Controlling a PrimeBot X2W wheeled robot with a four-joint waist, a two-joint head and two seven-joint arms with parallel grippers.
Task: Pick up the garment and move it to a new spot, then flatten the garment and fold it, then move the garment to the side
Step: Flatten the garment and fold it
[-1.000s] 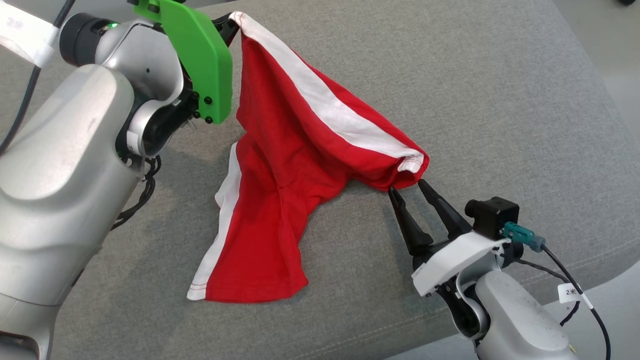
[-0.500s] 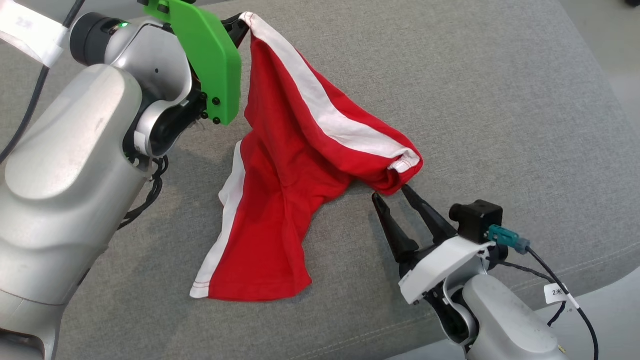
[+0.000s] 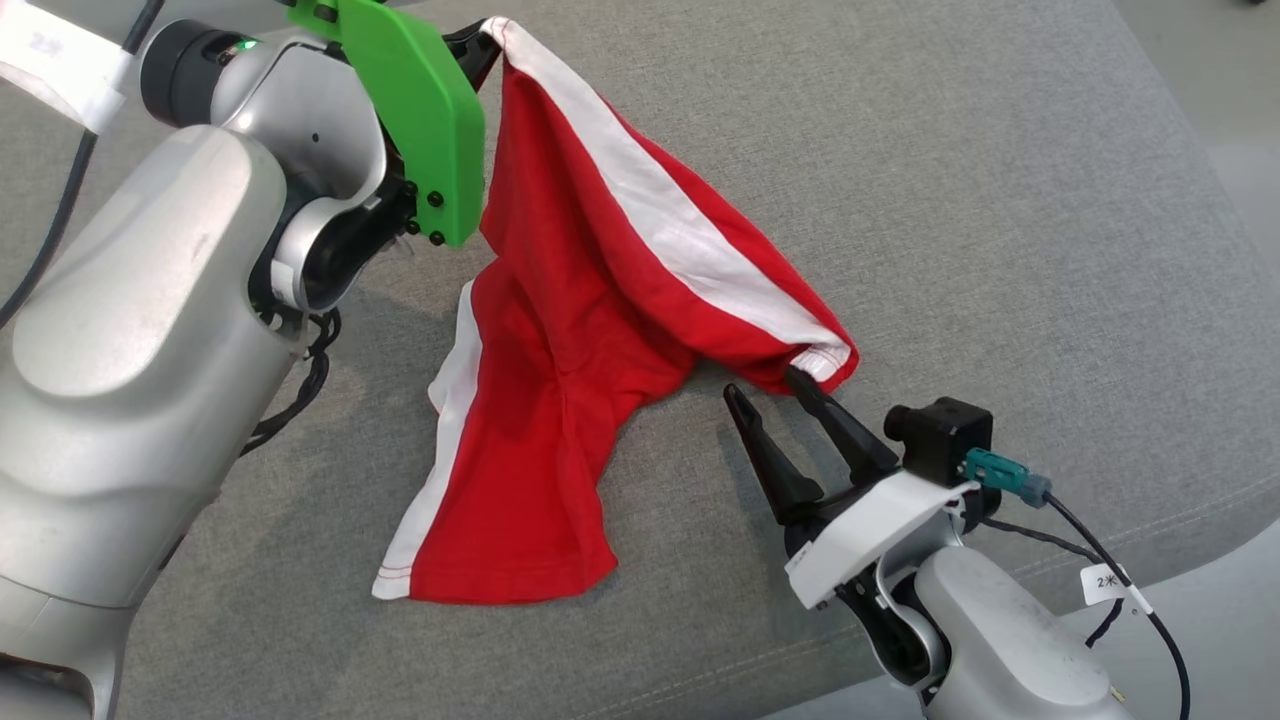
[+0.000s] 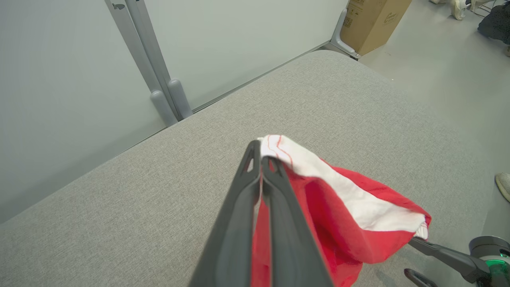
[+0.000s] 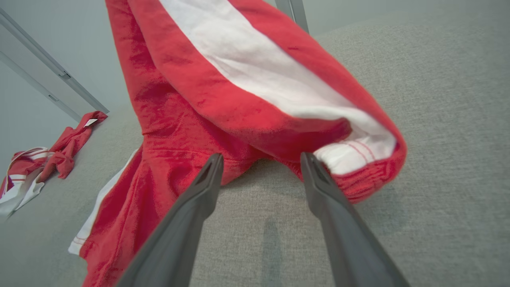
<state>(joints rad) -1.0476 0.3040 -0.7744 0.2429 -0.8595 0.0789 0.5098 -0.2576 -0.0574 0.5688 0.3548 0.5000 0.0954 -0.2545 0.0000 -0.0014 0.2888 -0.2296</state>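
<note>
Grey cushion bears one red garment, left hand pinching it, right hand spread.

A grey surface is lying under everything. A heap of red and white clothes is lying near its edge along the pale wall. 2 grey posts are standing against that wall, just beyond the same edge. A cardboard box is sitting on the floor past the surface's far corner. A shoe is resting on the floor off its side edge.
</note>
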